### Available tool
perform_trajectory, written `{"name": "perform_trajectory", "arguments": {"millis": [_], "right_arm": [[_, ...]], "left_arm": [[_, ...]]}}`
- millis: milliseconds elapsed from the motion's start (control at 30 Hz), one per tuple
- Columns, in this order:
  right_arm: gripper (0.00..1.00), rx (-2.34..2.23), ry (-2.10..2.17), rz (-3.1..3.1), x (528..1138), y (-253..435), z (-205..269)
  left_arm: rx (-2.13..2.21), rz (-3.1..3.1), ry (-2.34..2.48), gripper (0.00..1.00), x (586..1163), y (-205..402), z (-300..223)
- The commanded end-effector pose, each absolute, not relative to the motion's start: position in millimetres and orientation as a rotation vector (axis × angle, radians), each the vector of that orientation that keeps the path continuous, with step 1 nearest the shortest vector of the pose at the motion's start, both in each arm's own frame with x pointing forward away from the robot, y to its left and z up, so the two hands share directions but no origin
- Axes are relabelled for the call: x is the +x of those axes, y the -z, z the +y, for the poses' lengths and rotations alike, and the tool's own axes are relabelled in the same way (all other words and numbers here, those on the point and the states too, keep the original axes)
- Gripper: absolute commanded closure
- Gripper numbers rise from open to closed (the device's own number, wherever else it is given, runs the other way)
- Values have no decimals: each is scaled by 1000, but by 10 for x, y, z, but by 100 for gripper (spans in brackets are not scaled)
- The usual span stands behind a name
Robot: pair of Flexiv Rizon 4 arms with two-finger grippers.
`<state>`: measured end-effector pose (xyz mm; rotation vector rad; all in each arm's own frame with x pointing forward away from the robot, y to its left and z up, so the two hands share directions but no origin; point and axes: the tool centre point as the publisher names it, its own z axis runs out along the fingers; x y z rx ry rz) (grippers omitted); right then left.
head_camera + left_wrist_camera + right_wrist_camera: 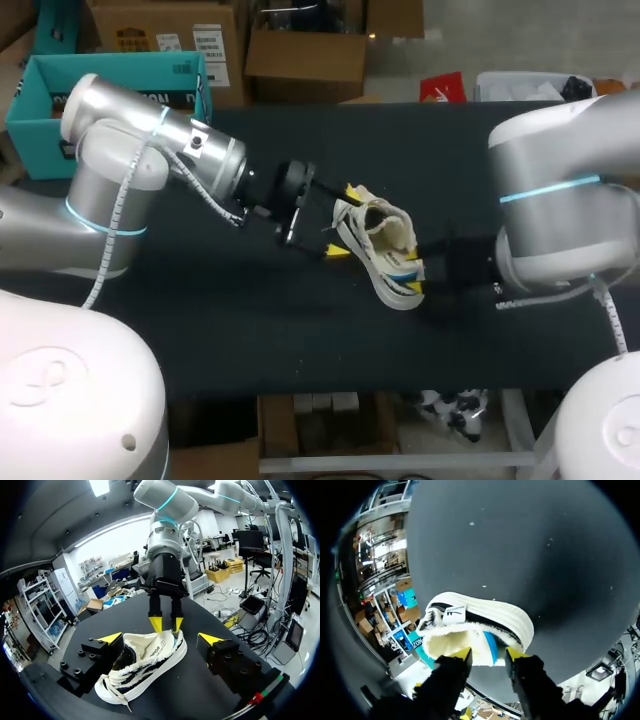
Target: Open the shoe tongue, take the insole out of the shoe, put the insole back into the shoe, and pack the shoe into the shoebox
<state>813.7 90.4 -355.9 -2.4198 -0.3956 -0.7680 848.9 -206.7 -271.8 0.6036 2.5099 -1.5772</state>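
Note:
A white low sneaker (378,243) with dark stripes and a cream lining lies on the black table (250,320) between my two grippers. My left gripper (343,221) is at its toe end, wide open. In the left wrist view the shoe (145,662) sits between the spread fingers of that gripper (160,638), which do not touch it. My right gripper (412,273) is at the heel. In the right wrist view its tips (488,654) stand a little apart around the heel rim (470,642) and a blue strip (491,647). The teal shoebox (40,100) stands at the far left corner.
Bare black tabletop lies in front of the shoe and to its far side (400,140). My left arm's body (110,180) fills the left side of the table and my right arm (560,210) covers the right edge.

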Motion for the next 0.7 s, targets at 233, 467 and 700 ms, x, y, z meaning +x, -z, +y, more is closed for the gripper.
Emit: {"name": "perform_trajectory", "arguments": {"millis": [233,467,700], "right_arm": [[100,-2413,760,-480,8076,3357,1081],[100,-2381,726,-522,8268,3545,1235],[100,-2361,680,-505,8360,3800,1264]], "left_arm": [[418,2583,1556,0,8460,2665,-1844],[294,2671,1573,0,8467,2610,-1723],[189,2720,1573,0,8495,2552,-1546]]}}
